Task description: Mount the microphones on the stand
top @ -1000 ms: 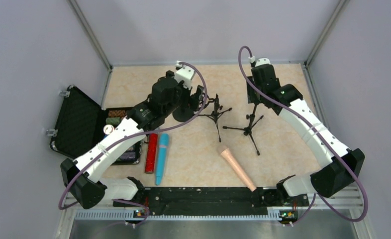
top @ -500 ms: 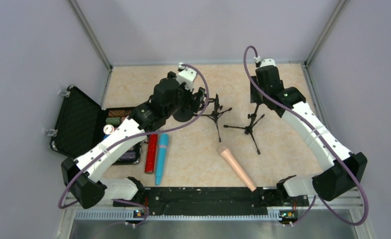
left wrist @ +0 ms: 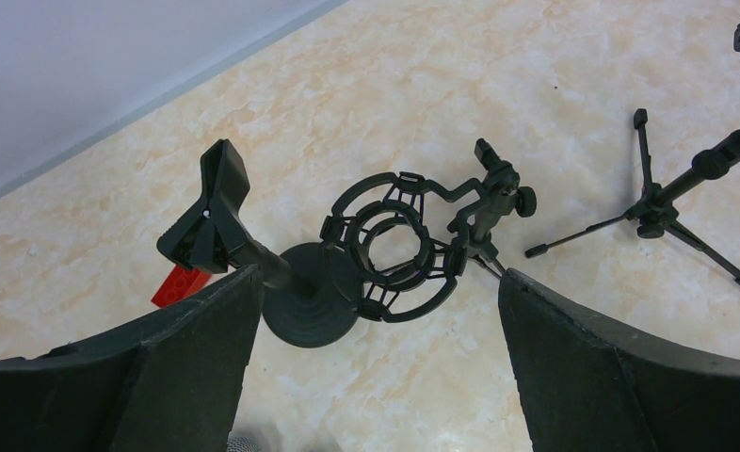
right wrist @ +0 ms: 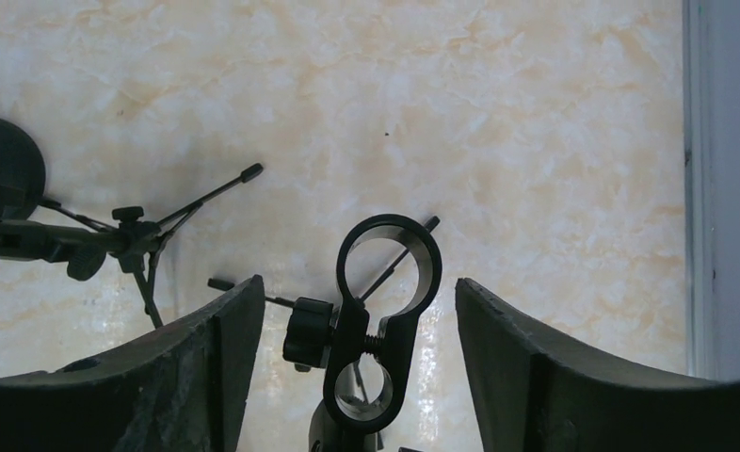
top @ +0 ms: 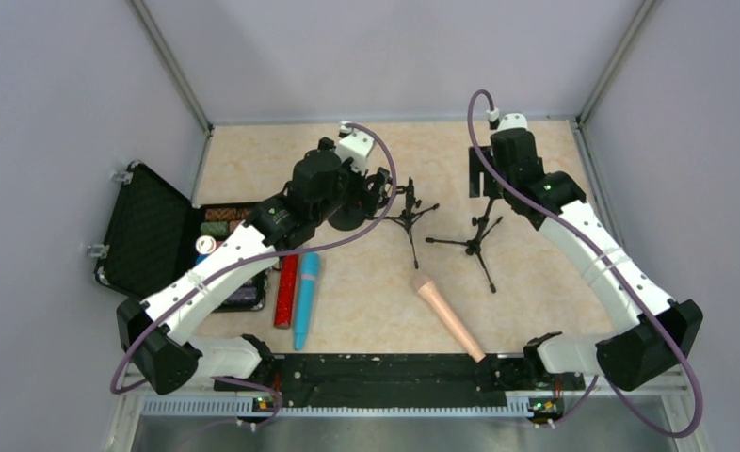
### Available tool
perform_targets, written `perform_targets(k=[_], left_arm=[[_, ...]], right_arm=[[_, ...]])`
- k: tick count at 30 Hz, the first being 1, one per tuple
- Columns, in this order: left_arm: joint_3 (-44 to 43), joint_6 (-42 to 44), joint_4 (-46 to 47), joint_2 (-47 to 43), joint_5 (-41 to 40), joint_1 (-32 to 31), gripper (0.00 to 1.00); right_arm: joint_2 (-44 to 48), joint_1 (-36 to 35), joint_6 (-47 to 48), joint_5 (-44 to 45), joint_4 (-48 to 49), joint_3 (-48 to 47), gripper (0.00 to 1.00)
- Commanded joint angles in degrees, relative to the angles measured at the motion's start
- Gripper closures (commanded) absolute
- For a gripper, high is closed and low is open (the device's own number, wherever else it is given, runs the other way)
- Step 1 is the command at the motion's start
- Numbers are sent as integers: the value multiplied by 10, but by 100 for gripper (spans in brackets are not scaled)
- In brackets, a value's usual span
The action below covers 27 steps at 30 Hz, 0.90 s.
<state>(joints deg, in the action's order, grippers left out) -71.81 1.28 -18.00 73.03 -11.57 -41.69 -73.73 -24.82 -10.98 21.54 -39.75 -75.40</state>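
The glittery red microphone (top: 286, 290) and the cyan microphone (top: 305, 299) lie side by side at the near left. The peach-pink microphone (top: 449, 316) lies near the front centre. A round-base stand with a clip (left wrist: 216, 212), a small tripod with a ring shock mount (left wrist: 394, 247) and a taller tripod stand (top: 479, 231) stand mid-table. My left gripper (top: 374, 186) is open and empty above the round base and the shock mount (left wrist: 376, 278). My right gripper (top: 487, 177) is open, its fingers either side of the tall stand's double-ring clamp (right wrist: 380, 311), not touching it.
An open black case (top: 150, 231) with small items lies at the far left. A small red block (left wrist: 180, 285) lies behind the round base (left wrist: 305, 301). The enclosure walls close the back and sides. A black rail runs along the front edge (top: 385, 369).
My right gripper has moved a little to the right over the tall stand's top. My left gripper has shifted slightly over the round-base stand. The microphones have not moved.
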Motion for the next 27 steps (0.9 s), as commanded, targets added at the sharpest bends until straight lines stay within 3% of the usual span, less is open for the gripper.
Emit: perform_targets(k=[1,4,8,19,27], left_arm=[[0,3,34,1,-7,-3,1],[-1,3,33,0,-6,-3,1],[0,4,34,2,-11,-3,1],[1,5,33,7,-10,-7,1],[2,10,34,11,-18,-11,1]], right_arm=[[20,3,3,-12,27,-2,20],[29,4,3,-14,33,0,7],[47,4,3,-24,35,-5,2],[126,4,9,-42,74,2,1],[201,4,9,-86,152,48,6]])
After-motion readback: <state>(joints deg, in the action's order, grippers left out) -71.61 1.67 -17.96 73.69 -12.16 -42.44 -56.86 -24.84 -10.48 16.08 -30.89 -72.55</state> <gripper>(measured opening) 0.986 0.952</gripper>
